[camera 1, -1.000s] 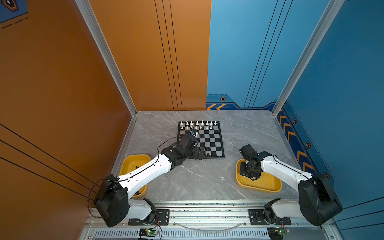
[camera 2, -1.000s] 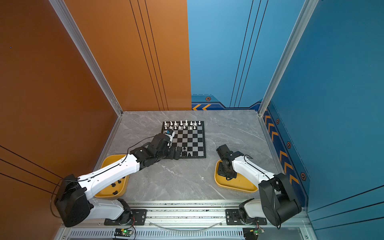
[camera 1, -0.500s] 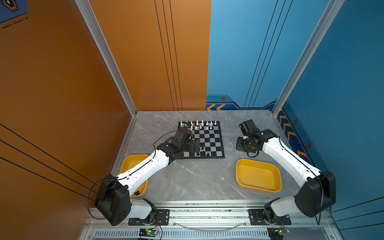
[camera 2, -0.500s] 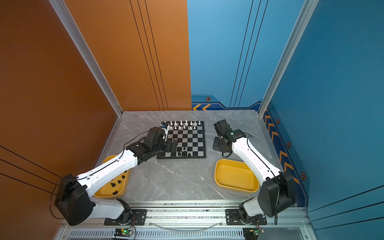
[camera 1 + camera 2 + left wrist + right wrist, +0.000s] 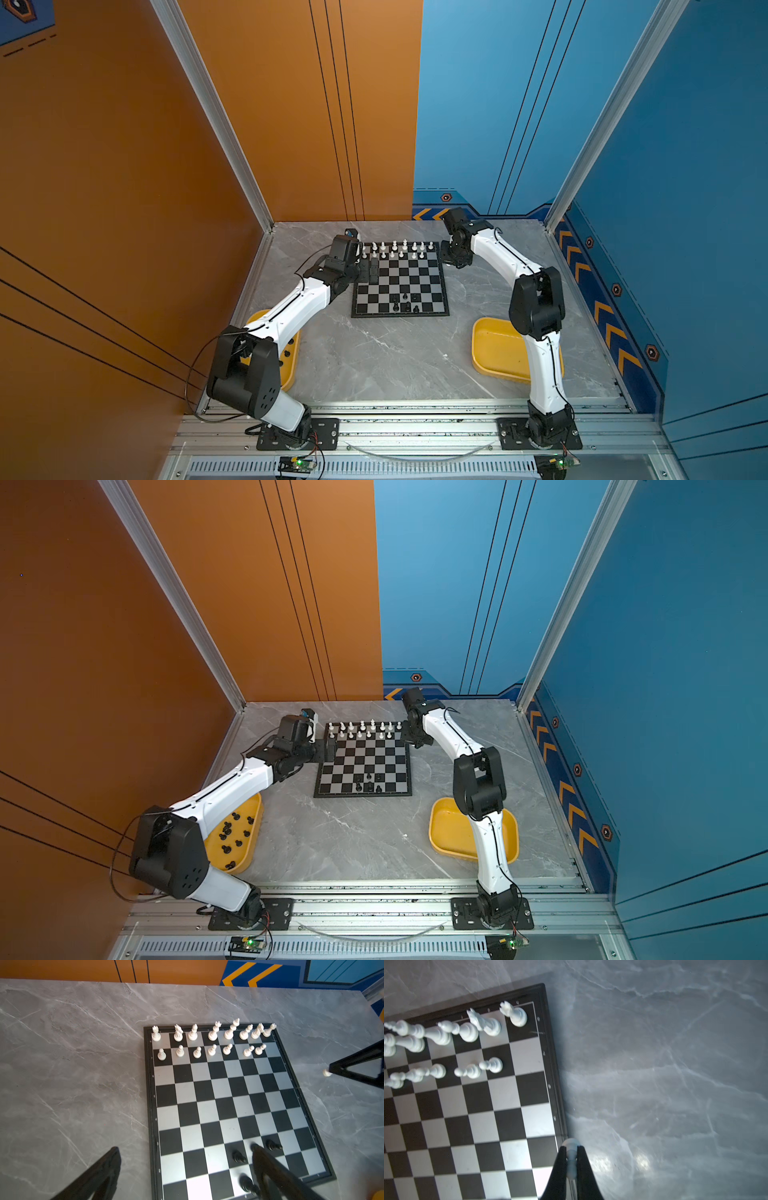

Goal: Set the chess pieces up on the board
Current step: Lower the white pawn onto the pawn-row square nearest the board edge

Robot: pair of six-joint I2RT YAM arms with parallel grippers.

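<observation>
Progress: white pieces [image 5: 212, 1035] one short, last white pawn [image 5: 570, 1142] pinched in right gripper [image 5: 571, 1150]; left gripper [image 5: 185, 1147] gapes empty; most black pieces [image 5: 226, 828] wait in yellow tray [image 5: 254, 833].

Both top views are looking steeply down from high above the near edge of the worktop [image 5: 395, 365], facing the back wall [image 5: 332, 124] and sharing almost the whole scene. The left wrist camera is looking slantwise across the board [image 5: 224, 1088] towards that wall, taking in nearly all of it. The right wrist camera is hanging close over the board's far right corner, looking down. Both wrist views are sharing the white chess pieces [image 5: 519, 1017] there.
</observation>
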